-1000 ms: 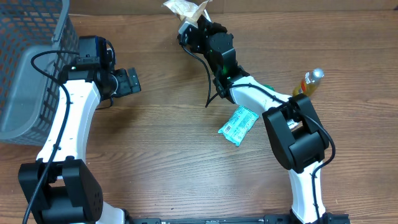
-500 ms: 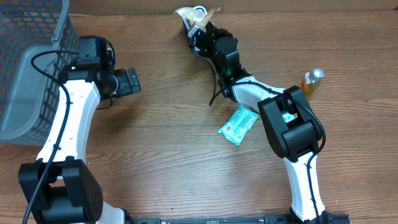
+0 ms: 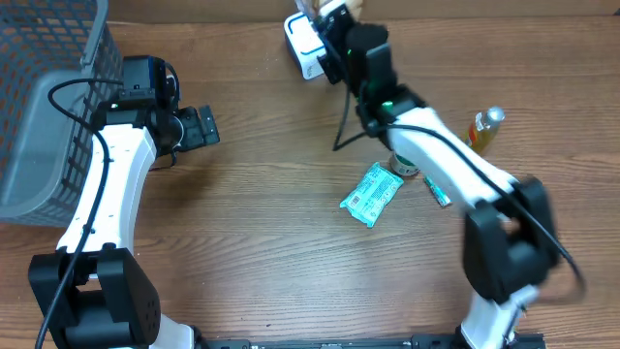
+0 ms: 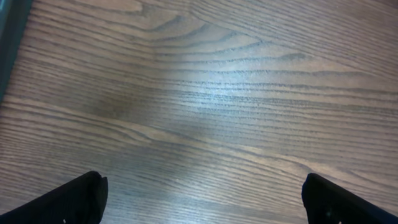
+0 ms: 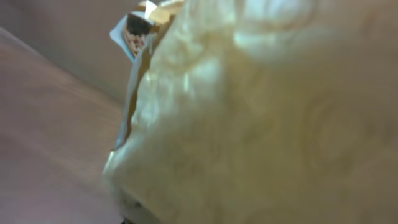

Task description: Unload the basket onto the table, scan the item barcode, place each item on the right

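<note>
A crinkled cream packet (image 5: 261,118) fills the right wrist view, blurred and very close to the camera. It hides the fingers there. In the overhead view only a tan scrap of the packet (image 3: 349,5) shows at the far edge, with my right gripper (image 3: 332,21) shut on it. A white and blue scanner-like device (image 3: 304,41) sits just left of that gripper. My left gripper (image 3: 203,127) hovers open over bare wood at the left. Its fingertips (image 4: 68,202) stand wide apart with nothing between them.
A grey mesh basket (image 3: 44,107) stands at the far left. A green barcoded pouch (image 3: 371,194) lies mid-table beside a small green can (image 3: 404,165) and a thin green strip (image 3: 438,191). An amber bottle (image 3: 484,128) lies at the right. A black cable (image 3: 346,126) trails from the right arm.
My right arm has shifted a little to the right, lifting the packet slightly at the far table edge and uncovering the white device. The left arm has not moved.
</note>
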